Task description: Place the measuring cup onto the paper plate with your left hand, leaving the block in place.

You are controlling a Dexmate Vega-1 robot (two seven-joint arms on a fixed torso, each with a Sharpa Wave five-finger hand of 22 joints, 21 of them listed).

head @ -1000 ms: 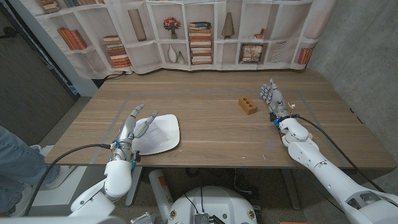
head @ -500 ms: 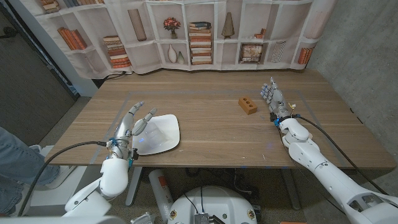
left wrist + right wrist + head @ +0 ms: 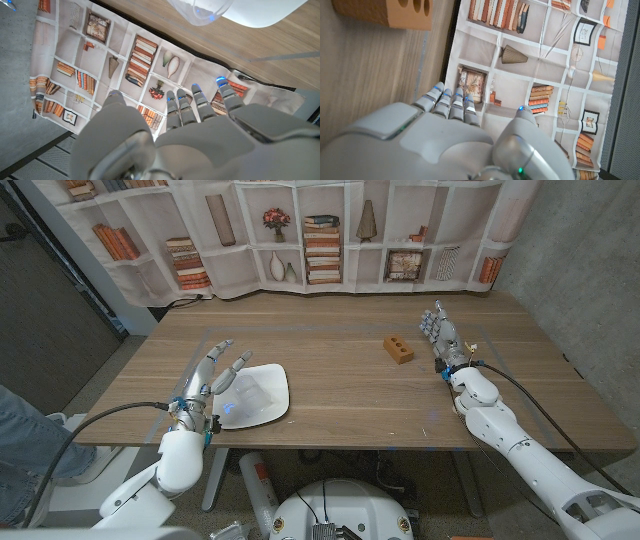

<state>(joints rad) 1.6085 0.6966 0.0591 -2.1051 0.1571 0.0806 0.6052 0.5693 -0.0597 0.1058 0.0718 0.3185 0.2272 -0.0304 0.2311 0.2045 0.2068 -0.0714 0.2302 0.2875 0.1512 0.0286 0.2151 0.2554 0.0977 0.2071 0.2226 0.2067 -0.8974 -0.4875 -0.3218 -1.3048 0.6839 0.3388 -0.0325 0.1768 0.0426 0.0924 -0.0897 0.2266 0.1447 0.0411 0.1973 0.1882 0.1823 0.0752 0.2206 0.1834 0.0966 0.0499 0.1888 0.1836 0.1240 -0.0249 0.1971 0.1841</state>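
Measuring cup on the plate, both hands free

Measuring cup (image 3: 250, 392), clear plastic, sits on the white paper plate (image 3: 272, 406) at the counter's (image 3: 330, 380) left front. In the left wrist view the cup's rim (image 3: 200, 10) shows against the plate (image 3: 265, 12). My left hand (image 3: 212, 375) hangs at the plate's left edge, fingers spread and pointing past the cup toward the backdrop, holding nothing; I cannot tell whether a fingertip touches the plate. My right hand (image 3: 440, 338) stands well apart on the counter's right side, fingers straight and together, gripping nothing. The orange-brown block (image 3: 398, 348), with its three holes, lies just left of that hand, not touching it, and well apart from the plate. A bookshelf-printed backdrop (image 3: 320, 230) hangs behind the counter. A person's leg (image 3: 25, 440) shows at the left edge.
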